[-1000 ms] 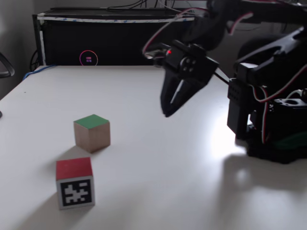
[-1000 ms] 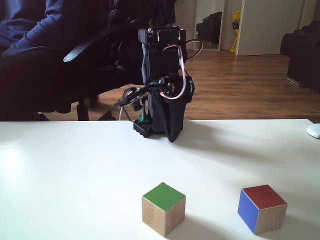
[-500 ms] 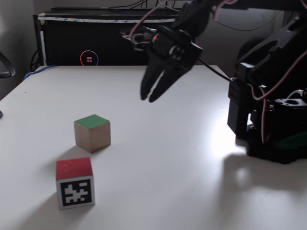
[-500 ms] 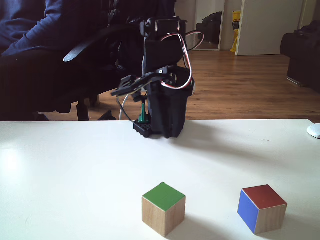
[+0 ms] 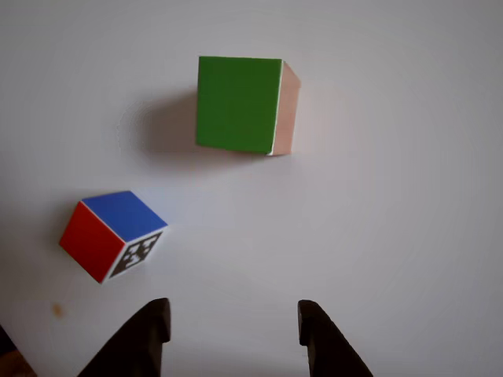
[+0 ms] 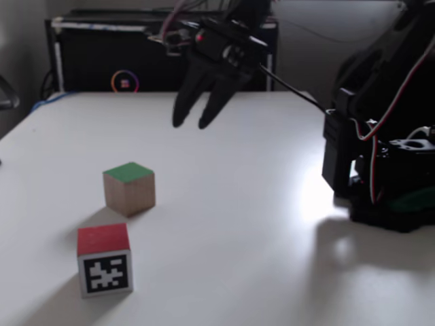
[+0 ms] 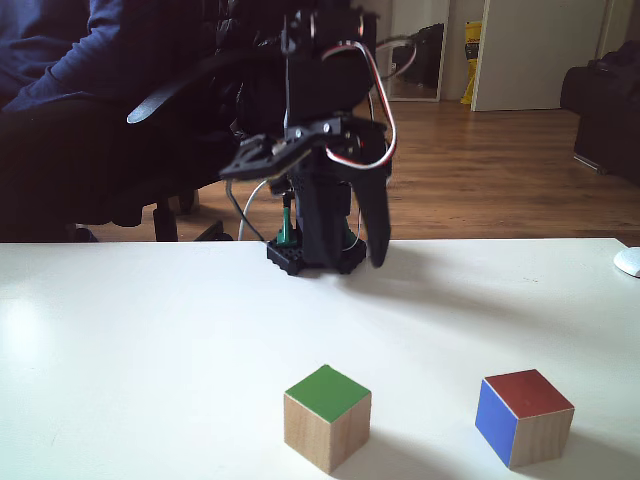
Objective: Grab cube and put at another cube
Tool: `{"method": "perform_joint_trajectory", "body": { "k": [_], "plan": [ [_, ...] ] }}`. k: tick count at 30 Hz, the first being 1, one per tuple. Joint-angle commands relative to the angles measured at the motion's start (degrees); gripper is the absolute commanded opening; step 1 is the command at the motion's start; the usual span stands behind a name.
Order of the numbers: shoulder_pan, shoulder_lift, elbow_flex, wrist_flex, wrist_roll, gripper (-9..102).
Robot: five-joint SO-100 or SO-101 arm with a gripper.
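The cube (image 5: 238, 104) has a green top and plain wooden sides; it rests on the white table, also seen in both fixed views (image 6: 129, 189) (image 7: 327, 415). Another cube (image 5: 110, 234), about the same size, with blue, red and black-and-white marker faces, stands apart from it (image 6: 104, 259) (image 7: 525, 416). My gripper (image 6: 190, 123) hangs open in the air, beyond and to the right of the green-topped cube, fingers pointing down, nothing between them. In the other view the gripper (image 5: 233, 306) enters from the bottom edge, its two fingertips (image 5: 159, 308) wide apart, both cubes ahead of it. From the front the gripper (image 7: 372, 258) hangs before the base.
The arm's black base (image 6: 380, 170) stands at the table's right side. A black box (image 6: 122, 54) lines the back edge. A seated person (image 7: 60, 90) and an office chair are behind the table, and a white mouse (image 7: 628, 262) lies at its right edge.
The gripper has risen and swung left in a fixed view, out over the table toward the cubes. Both cubes stay where they were.
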State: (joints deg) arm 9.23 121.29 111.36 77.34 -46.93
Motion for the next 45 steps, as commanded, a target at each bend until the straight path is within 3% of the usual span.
{"method": "perform_joint_trajectory", "body": {
  "k": [1, 8, 19, 30, 45],
  "plan": [
    [-0.44, -3.60, -8.70, 4.13, -1.14, 33],
    [-1.32, -7.38, -11.43, 5.36, -4.04, 35],
    [5.45, -15.12, -13.18, -0.97, -12.74, 36],
    [9.76, -28.48, -24.43, -0.88, -11.34, 40],
    [4.39, -31.11, -27.33, 0.00, -8.17, 43]
  ]
}}
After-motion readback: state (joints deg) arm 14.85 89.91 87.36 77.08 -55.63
